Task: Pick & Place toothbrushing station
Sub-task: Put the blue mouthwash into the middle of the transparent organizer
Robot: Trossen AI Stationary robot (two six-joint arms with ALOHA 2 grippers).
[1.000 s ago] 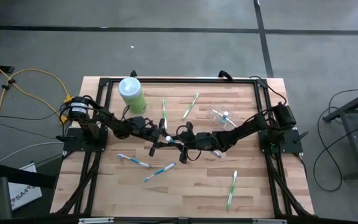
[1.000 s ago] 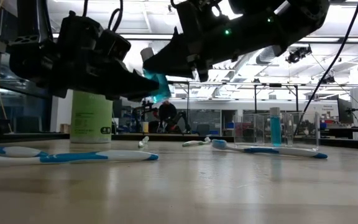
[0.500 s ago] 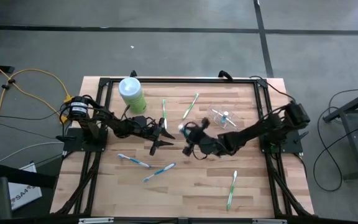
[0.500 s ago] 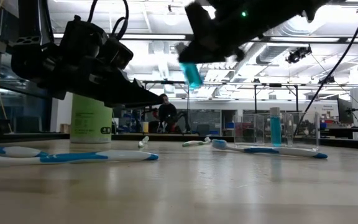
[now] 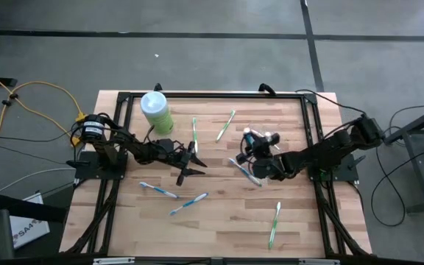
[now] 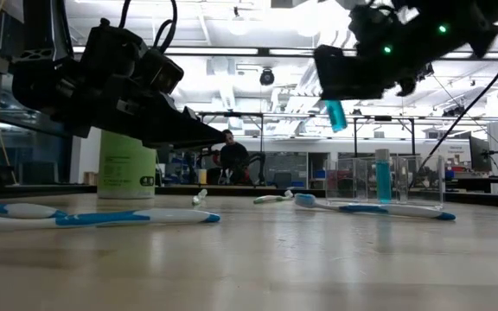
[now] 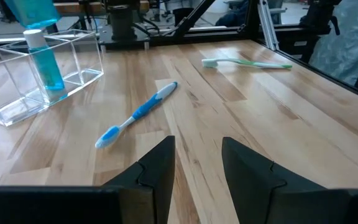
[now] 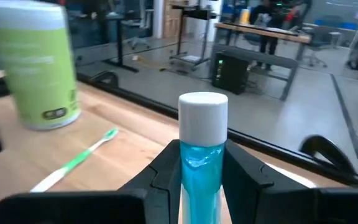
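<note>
Dark jointed arms, black cables

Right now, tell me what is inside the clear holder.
The clear holder has a small blue tube with a white cap standing in one compartment; its other compartments look empty. Nothing covers it.

Almost nothing here is legible. The pale-green bottle (image 6: 127,163) carries a dark label patch low on its side in the low view and darker print on its front in the right wrist view, but no word of it can be made out. A white box (image 5: 22,232) on the floor beside the desk shows dark lettering that reads roughly as "SA4", uncertainly.
</note>
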